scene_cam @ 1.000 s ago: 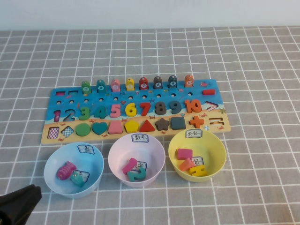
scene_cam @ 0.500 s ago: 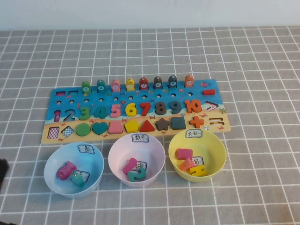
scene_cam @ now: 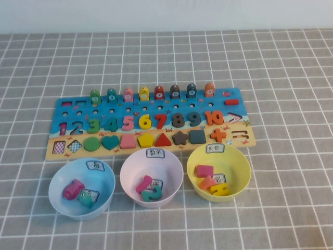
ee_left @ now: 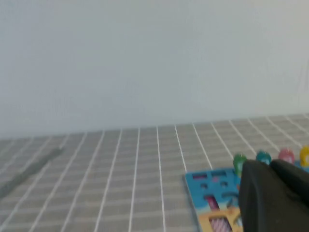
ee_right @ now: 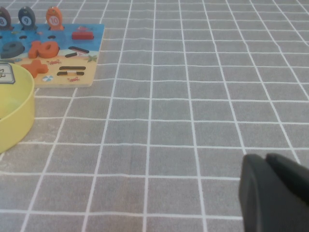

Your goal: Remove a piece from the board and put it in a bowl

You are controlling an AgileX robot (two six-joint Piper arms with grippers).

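Small teal wooden fish piece [scene_cam: 87, 197] already lies in the light blue plastic bowl [scene_cam: 104, 175], touching a pink striped fish [scene_cam: 73, 188]. The long wooden puzzle board [scene_cam: 73, 108] sits just behind the three bowls. Both arms are out of the high view. Left gripper [ee_left: 270, 193] is pressed together, holding nothing, raised near the board's left end. Right gripper [ee_right: 273, 191] hangs low over bare cloth, well right of the yellow plastic bowl [ee_right: 19, 116]; its jaws look together and empty.

Risks, as I judge them: the bowl looks light, so any arm sweep near it could tip it and spill both fish. The standing fish pegs on the board's far edge could be clipped too.
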